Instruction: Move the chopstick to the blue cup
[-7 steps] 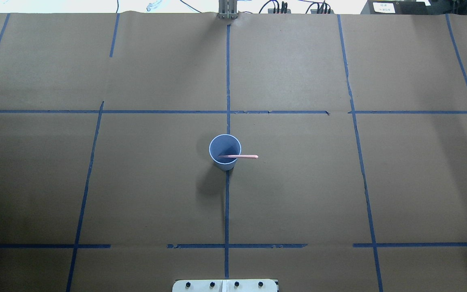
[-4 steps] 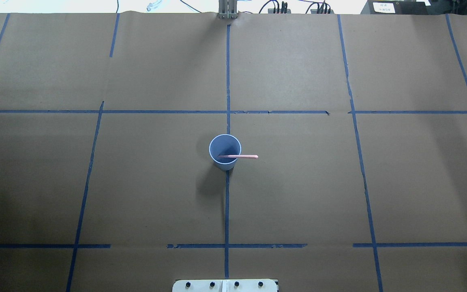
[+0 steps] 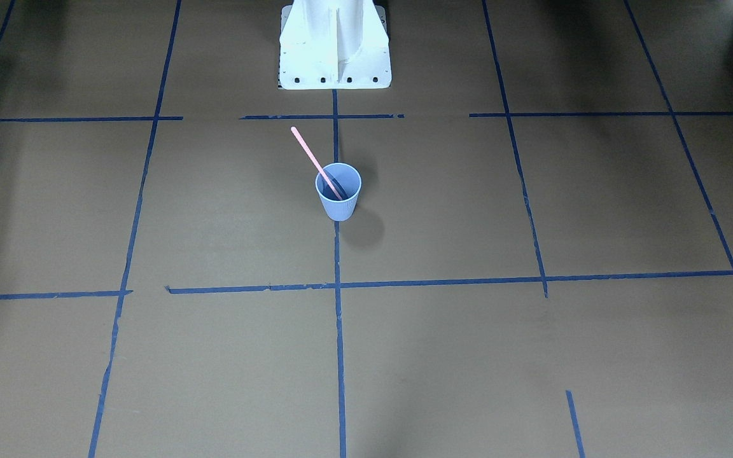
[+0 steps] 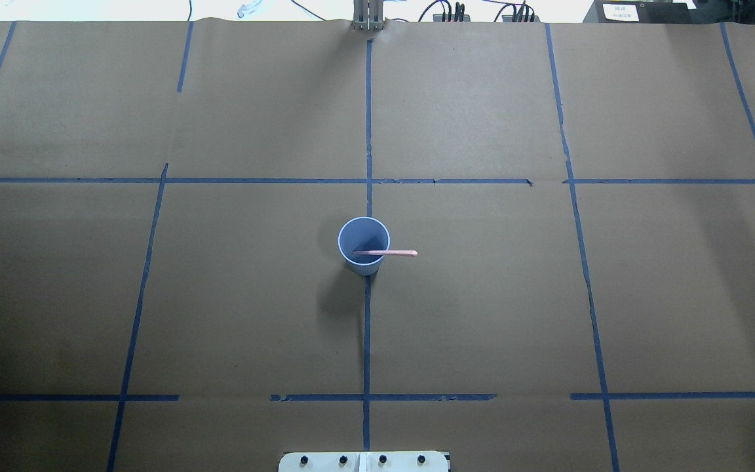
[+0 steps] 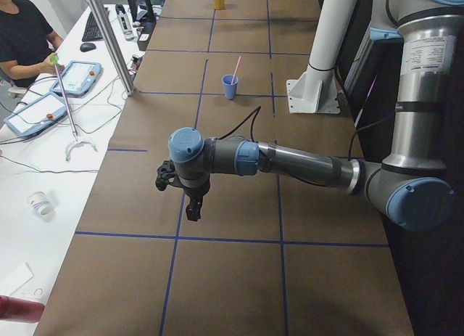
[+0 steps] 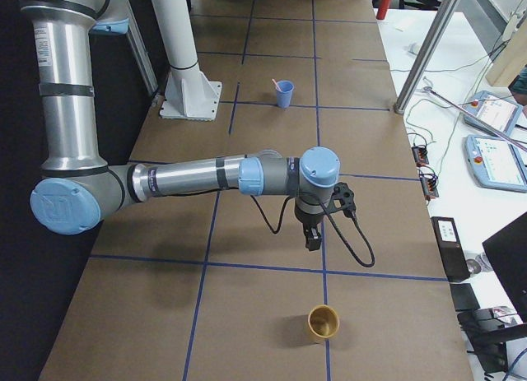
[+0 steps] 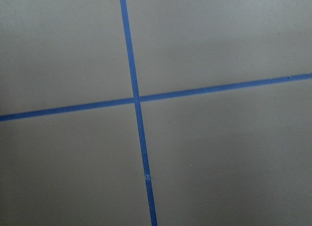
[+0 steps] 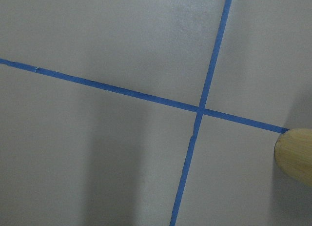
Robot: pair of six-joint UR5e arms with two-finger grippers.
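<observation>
The blue cup [image 4: 361,235] stands upright at the middle of the table, on the centre tape line; it also shows in the front view [image 3: 338,198]. The pale-pink chopstick [image 4: 398,253] stands in the cup, leaning over its rim toward the robot's right [image 3: 308,150]. Neither gripper shows in the overhead or front views. The left gripper [image 5: 192,209] hangs over the table's left end, far from the cup [image 5: 230,86]. The right gripper [image 6: 313,239] hangs over the right end. I cannot tell whether either is open or shut.
A yellow cup [image 6: 322,322] stands near the right gripper, at the table's right end, and shows at the right wrist view's edge [image 8: 295,155]. The white robot base [image 3: 335,44] stands behind the blue cup. An operator [image 5: 22,31] sits beside the table.
</observation>
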